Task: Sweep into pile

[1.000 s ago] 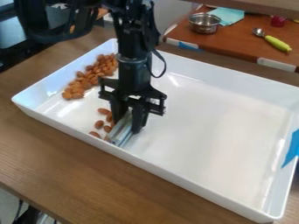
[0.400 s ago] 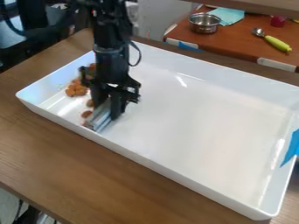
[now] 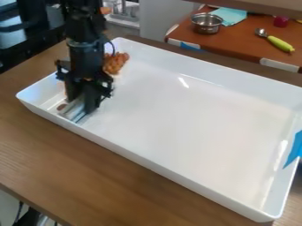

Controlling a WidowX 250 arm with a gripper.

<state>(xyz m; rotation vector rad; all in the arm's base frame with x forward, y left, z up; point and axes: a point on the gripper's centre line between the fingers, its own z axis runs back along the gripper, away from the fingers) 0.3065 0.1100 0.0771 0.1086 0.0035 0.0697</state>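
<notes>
The wooden worktop (image 3: 112, 176) carries the big white tray (image 3: 200, 128), and the task's nuts lie inside it, at the end under the arm (image 3: 84, 48). The wide remainder of the tray's floor is bare, so the sweep looks well advanced. The tool (image 3: 81, 106) hangs down near the front wall at that end, its fingers closed in on a silvery bar (image 3: 73, 111), which slants low between them and serves, I judge, as the sweeper. The main heap of nuts (image 3: 115, 63) sits in the back corner, partly behind the arm; how many the arm hides, I cannot tell. What seems left is small: a stray nut (image 3: 61, 107) lies beside the bar, apart from the heap, and wants bringing over to it. The blue tape (image 3: 292, 151) on the tray's far right end bears no writing I can read.
</notes>
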